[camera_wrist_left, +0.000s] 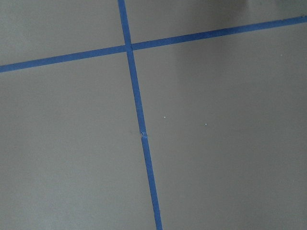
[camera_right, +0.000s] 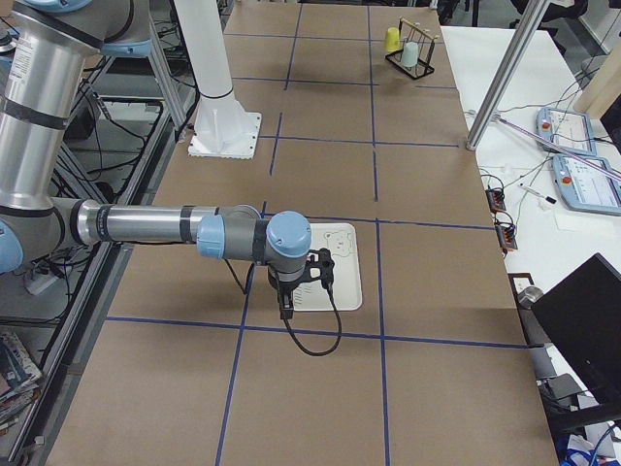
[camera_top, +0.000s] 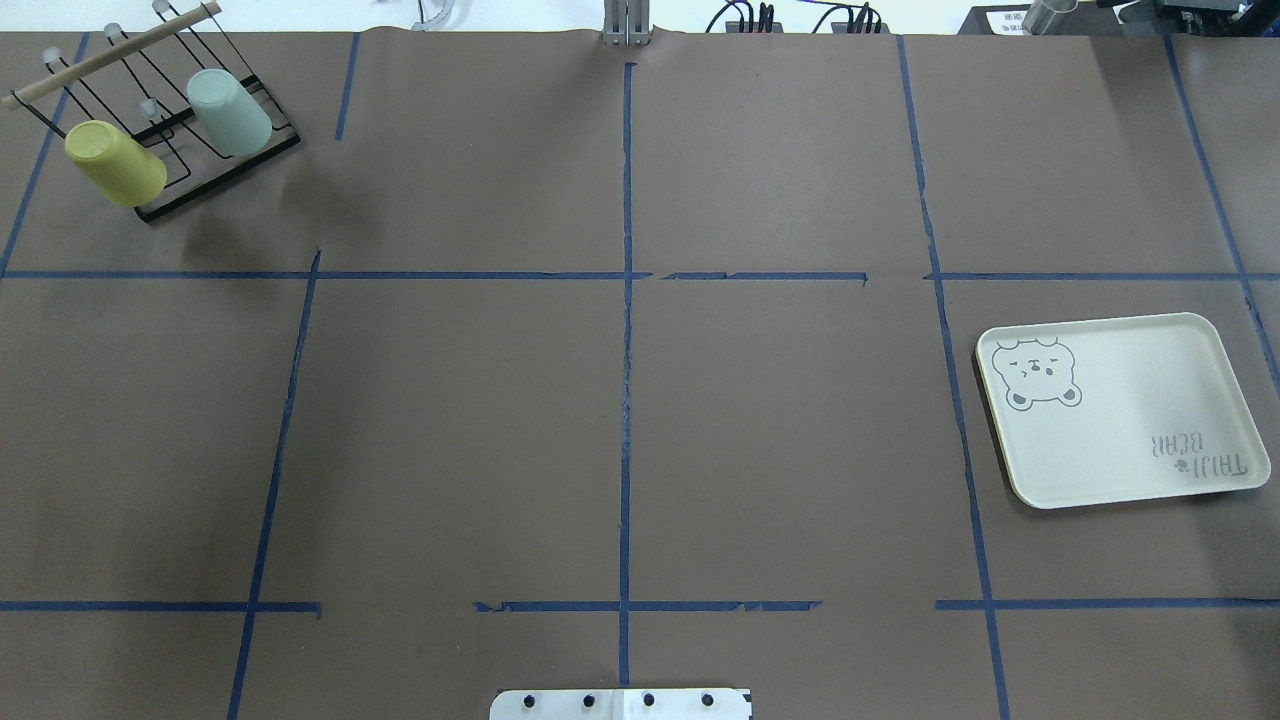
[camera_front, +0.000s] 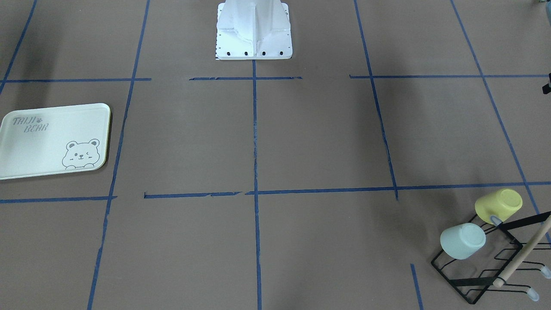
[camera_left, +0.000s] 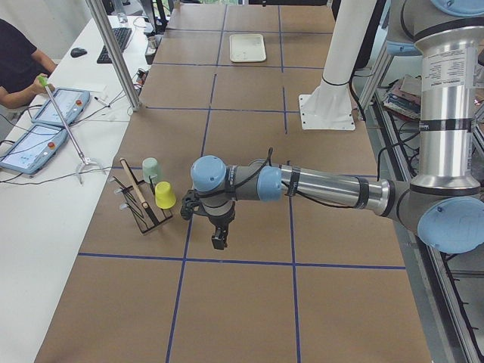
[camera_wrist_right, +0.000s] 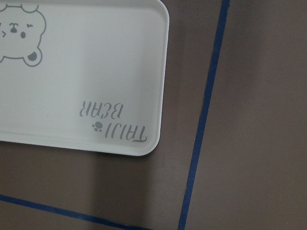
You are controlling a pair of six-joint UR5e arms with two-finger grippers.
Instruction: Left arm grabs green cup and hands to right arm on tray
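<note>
The green cup [camera_top: 228, 112] hangs tilted on a black wire rack [camera_top: 220, 178] at the table's far left corner, beside a yellow cup [camera_top: 115, 163]; it also shows in the front-facing view [camera_front: 462, 241]. The tray [camera_top: 1120, 410] lies flat and empty on the right side, and the right wrist view shows its corner [camera_wrist_right: 96, 72]. My left gripper [camera_left: 219, 240] hangs over bare table a short way from the rack, apart from the cups. My right gripper [camera_right: 284, 309] hangs over bare table just beside the tray. Both show only in side views; they are open.
The rack carries a wooden rod [camera_top: 110, 55] across its top. The white robot base [camera_front: 254, 30] stands at the table's middle edge. Blue tape lines grid the brown tabletop. An operator [camera_left: 15, 60] sits at a side desk with tablets.
</note>
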